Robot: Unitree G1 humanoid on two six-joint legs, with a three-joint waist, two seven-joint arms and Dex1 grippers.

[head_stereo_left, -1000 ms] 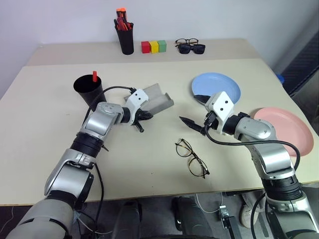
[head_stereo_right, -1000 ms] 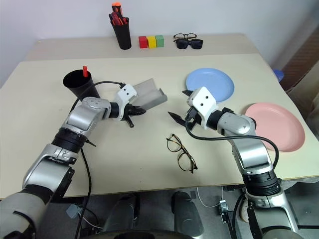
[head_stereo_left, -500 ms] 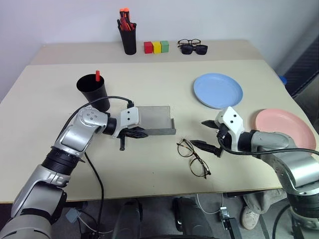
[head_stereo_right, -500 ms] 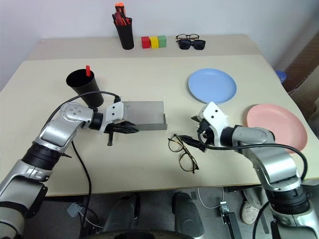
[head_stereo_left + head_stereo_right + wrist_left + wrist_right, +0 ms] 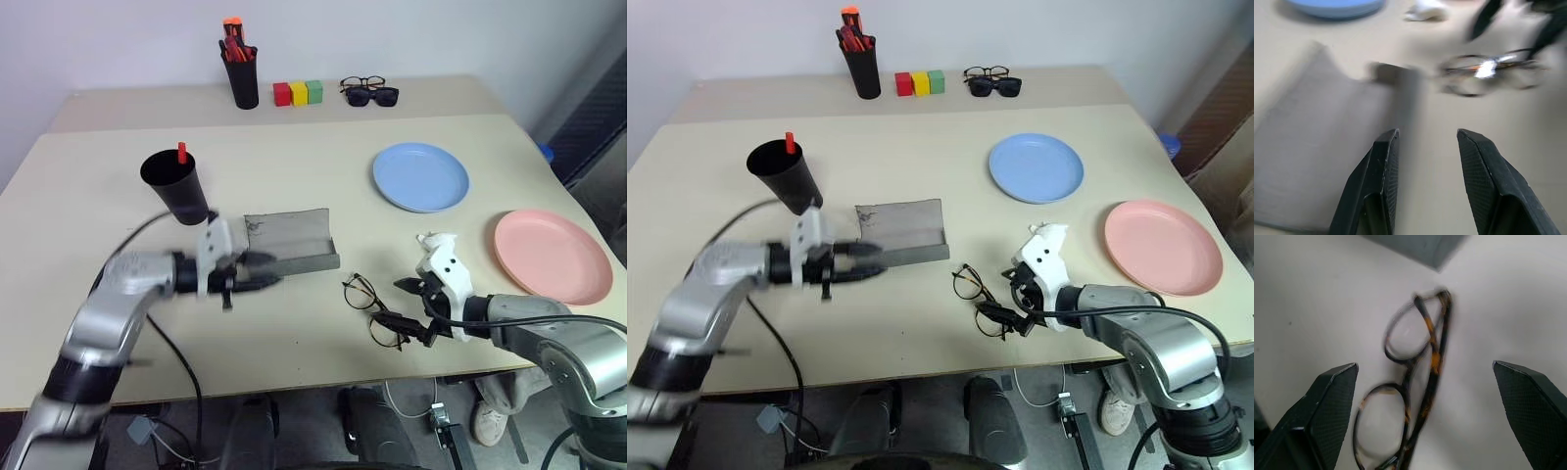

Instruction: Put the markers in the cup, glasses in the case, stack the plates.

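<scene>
- Left eye view, left edge of the tabletop (image 5: 294,313) first: wide tapered matte black plastic cup (image 5: 174,186) standing near the far left, red marker (image 5: 182,151) poking from its rim; second marker not made out.
- Just right of the cup: left gripper (image 5: 257,283), part-spread and holding nothing, now drawn back toward the left off the grey oblong felt-like spectacle case (image 5: 291,240); a second ago low at the tabletop and clamped on that case, half a second ago setting it down.
- Case now flat on the tabletop near the middle, lid open, apart from the fingers (image 5: 1382,161) in the left wrist view. Released, so ready to be filled.
- Right of the case, toward the near edge: thin dark wire-frame round-lens glasses (image 5: 375,310), folded, unmoved over the second.
- Right gripper (image 5: 412,309) lowered from above the table to just beside the glasses, spread wide with the frame between its fingers (image 5: 1327,396) in the right wrist view, not yet pinched. Pick-up likely next.
- Far right: round shallow light blue plastic plate (image 5: 421,177) toward the far edge, salmon pink plate (image 5: 553,255) by the right edge, apart, unstacked.
</scene>
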